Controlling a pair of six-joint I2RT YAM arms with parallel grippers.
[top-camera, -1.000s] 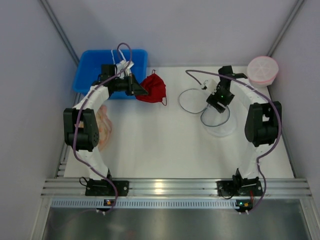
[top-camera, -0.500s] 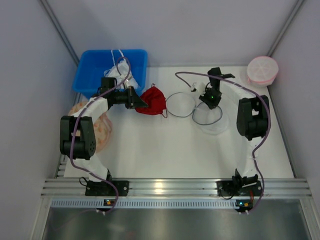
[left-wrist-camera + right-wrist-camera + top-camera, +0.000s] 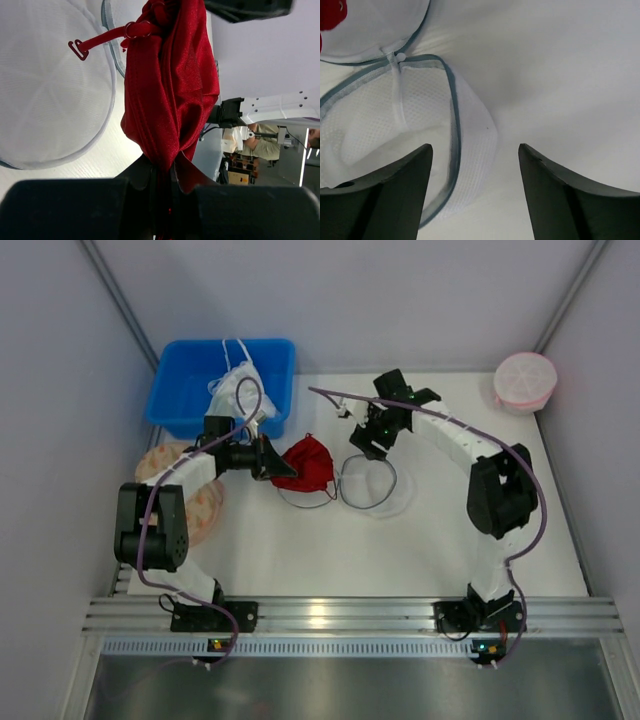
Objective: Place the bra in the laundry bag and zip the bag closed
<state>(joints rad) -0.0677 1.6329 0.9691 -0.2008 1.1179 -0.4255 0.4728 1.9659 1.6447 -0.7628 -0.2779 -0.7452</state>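
My left gripper (image 3: pixel 268 458) is shut on the dark-red bra (image 3: pixel 305 462) and holds it bunched over the left half of the laundry bag (image 3: pixel 372 485). In the left wrist view the bra (image 3: pixel 170 90) hangs from the gripper (image 3: pixel 162 175), one strap with its hook (image 3: pixel 77 49) across the white mesh bag (image 3: pixel 50 90). The bag lies open on the table, its two dark-rimmed halves spread. My right gripper (image 3: pixel 366 436) is open at the bag's far edge. In the right wrist view the gripper (image 3: pixel 475 160) straddles the bag's grey-edged mesh rim (image 3: pixel 470 135). A bit of the bra (image 3: pixel 332 12) shows top left.
A blue bin (image 3: pixel 180 390) at the back left holds a white garment (image 3: pixel 238 390) with white strings. A beige patterned disc (image 3: pixel 200 505) lies under the left arm. A pink round mesh bag (image 3: pixel 525 380) sits at the back right corner.
The right gripper has moved left and the laundry bag has moved left with it, now partly under the bra. The left gripper has carried the bra nearer and slightly right, away from the bin.
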